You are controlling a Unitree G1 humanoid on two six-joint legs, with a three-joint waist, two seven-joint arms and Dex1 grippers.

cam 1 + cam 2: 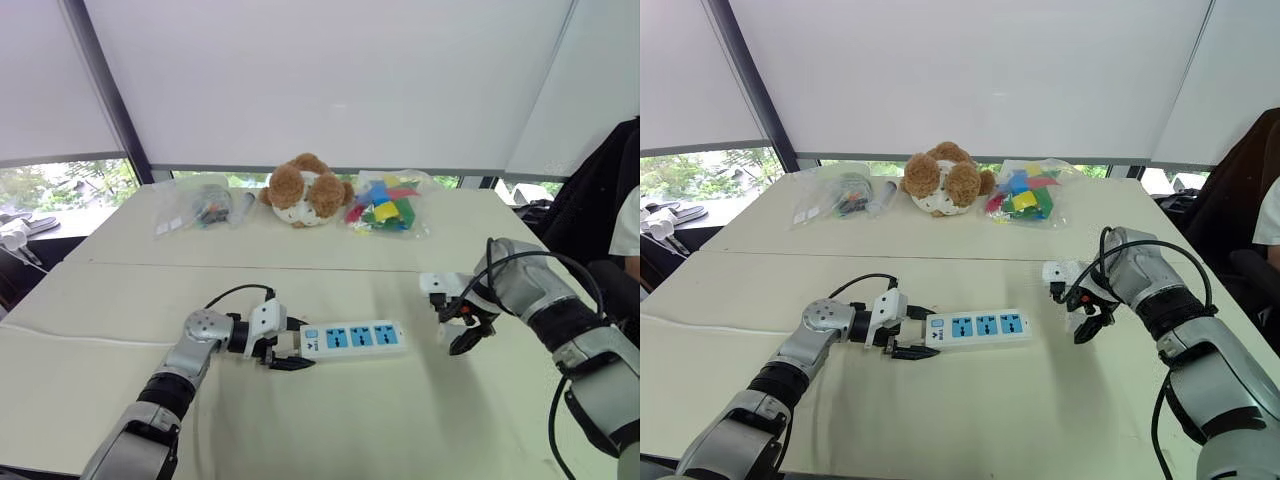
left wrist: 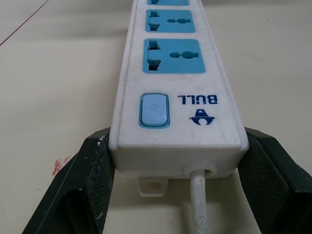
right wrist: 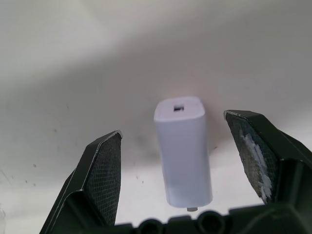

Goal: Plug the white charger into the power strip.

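Two end effectors: left (image 2: 175, 144) clamps strip (image 2: 171, 97), right (image 3: 173, 124) open.

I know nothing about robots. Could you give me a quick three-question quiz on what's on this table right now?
1. True or false: the white charger is already plugged into the power strip.
2. How many blue sockets does the strip show? A two, B three, C five.
3. Which claw clasps the strip's switch end?
Key: 1 false, it lies on the table inside the open right claw; 2 B; 3 the left claw.
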